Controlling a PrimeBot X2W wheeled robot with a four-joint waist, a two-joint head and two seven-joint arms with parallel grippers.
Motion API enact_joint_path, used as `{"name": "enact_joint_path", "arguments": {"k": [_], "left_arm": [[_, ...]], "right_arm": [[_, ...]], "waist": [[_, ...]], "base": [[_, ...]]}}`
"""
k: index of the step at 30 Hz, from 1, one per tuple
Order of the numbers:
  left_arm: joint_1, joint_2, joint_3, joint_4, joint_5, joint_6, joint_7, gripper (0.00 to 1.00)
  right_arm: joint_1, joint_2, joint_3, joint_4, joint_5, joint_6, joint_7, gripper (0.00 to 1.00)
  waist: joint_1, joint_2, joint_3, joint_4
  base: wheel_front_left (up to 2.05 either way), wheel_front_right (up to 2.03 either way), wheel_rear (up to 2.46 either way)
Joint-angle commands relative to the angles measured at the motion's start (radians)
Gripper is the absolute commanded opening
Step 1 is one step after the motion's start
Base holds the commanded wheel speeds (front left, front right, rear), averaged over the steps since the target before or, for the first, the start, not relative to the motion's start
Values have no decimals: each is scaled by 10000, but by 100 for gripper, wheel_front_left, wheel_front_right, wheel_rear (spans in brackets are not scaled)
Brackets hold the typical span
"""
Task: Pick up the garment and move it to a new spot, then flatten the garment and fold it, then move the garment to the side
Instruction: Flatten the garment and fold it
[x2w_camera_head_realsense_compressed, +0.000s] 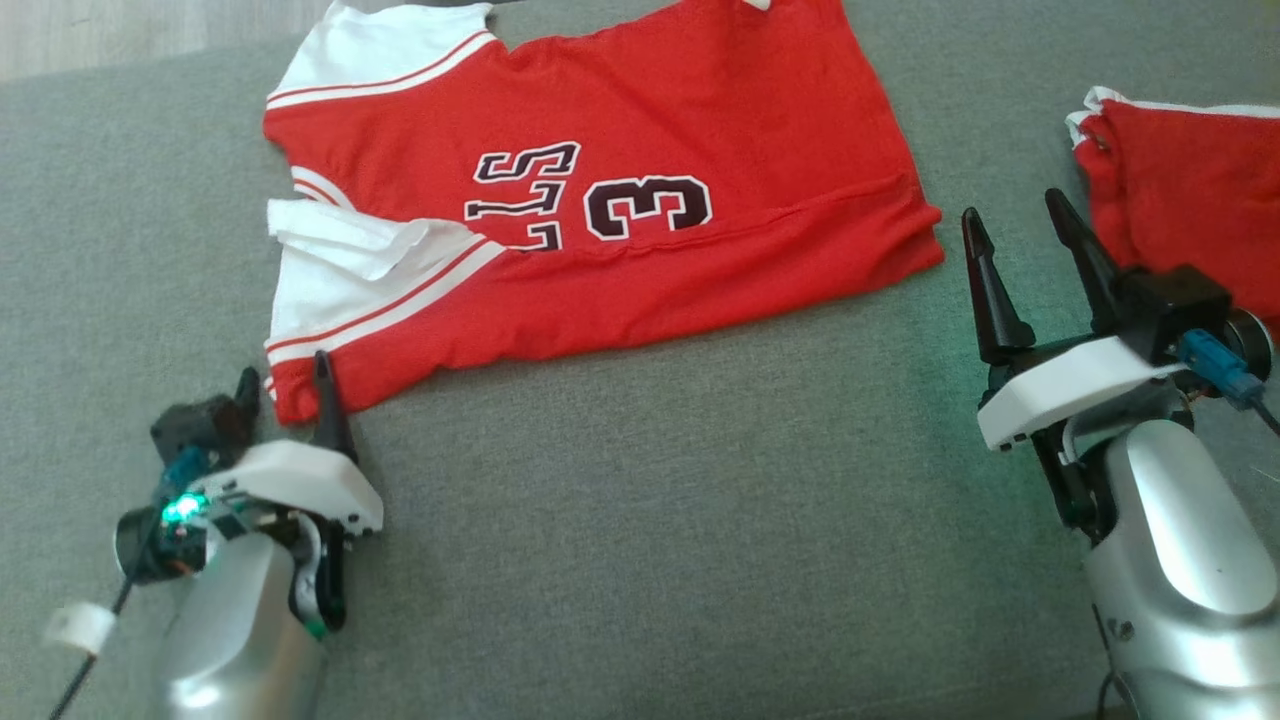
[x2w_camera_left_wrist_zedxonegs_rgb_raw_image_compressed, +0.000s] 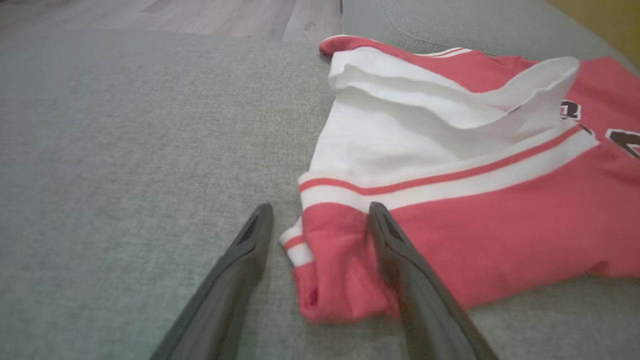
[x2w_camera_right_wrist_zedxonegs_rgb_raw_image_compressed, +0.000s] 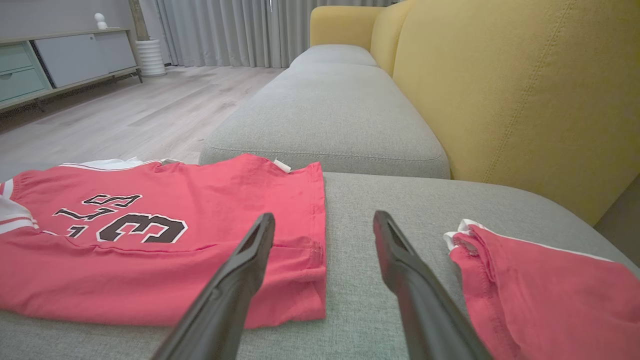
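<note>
The garment (x2w_camera_head_realsense_compressed: 700, 120) is a red jersey with white sleeves and a dark number 3, lying folded lengthwise on the grey sofa cushion (x2w_camera_head_realsense_compressed: 650, 520). My left gripper (x2w_camera_head_realsense_compressed: 285, 378) stands open at its near left corner. In the left wrist view that red corner of the garment (x2w_camera_left_wrist_zedxonegs_rgb_raw_image_compressed: 500, 225) lies between the fingers of the left gripper (x2w_camera_left_wrist_zedxonegs_rgb_raw_image_compressed: 320, 207), one finger (x2w_camera_left_wrist_zedxonegs_rgb_raw_image_compressed: 400, 260) over the cloth. My right gripper (x2w_camera_head_realsense_compressed: 1015, 212) is open just right of the garment's hem. In the right wrist view the garment (x2w_camera_right_wrist_zedxonegs_rgb_raw_image_compressed: 125, 270) ends between the right gripper's (x2w_camera_right_wrist_zedxonegs_rgb_raw_image_compressed: 324, 216) fingers.
A second red garment (x2w_camera_head_realsense_compressed: 1190, 180) lies bunched at the right, close to my right gripper, also seen as red cloth (x2w_camera_right_wrist_zedxonegs_rgb_raw_image_compressed: 540, 295). A yellow sofa back (x2w_camera_right_wrist_zedxonegs_rgb_raw_image_compressed: 525, 90) rises behind. Wooden floor (x2w_camera_right_wrist_zedxonegs_rgb_raw_image_compressed: 125, 115) lies beyond the cushion's far edge.
</note>
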Motion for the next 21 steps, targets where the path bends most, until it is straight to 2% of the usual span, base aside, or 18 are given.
{"name": "enact_joint_path", "arguments": {"k": [1, 6, 7, 8, 9, 16, 21], "left_arm": [[-272, 292, 227, 16, 43, 1, 190, 100], [-388, 229, 49, 546, -48, -118, 812, 100], [-408, 217, 19, 610, -75, -163, 912, 83], [-426, 208, -6, 652, -97, -208, 973, 27], [-445, 207, -34, 662, -104, -251, 983, 0], [-695, 250, -33, -166, -7, -449, -364, 0], [-814, 243, -125, -1249, 259, -570, -1160, 0]], "right_arm": [[-297, 46, 204, -388, 14, 65, -25, 100], [-328, 55, 184, -469, 35, 65, 9, 100], [-343, 48, 169, -473, 37, 65, 20, 100], [-362, 39, 147, -475, 35, 65, 27, 100], [-383, 28, 116, -475, 32, 65, 32, 100], [-521, 81, -300, -50, -252, 65, 701, 100], [-854, 395, -616, 833, -277, 65, 1412, 100]], "waist": [[-1, -1, 12, -27], [-1, -1, 8, -39], [-1, -1, 0, -30], [-1, -1, -6, -18], [-1, -1, -10, -3], [-1, -1, -12, 219], [-1, -1, 42, 457]], "base": [[0, 0, 0], [0, 0, 0], [0, 0, 0], [0, 0, 0], [0, 0, 0], [0, 0, 0], [0, 0, 0]]}}
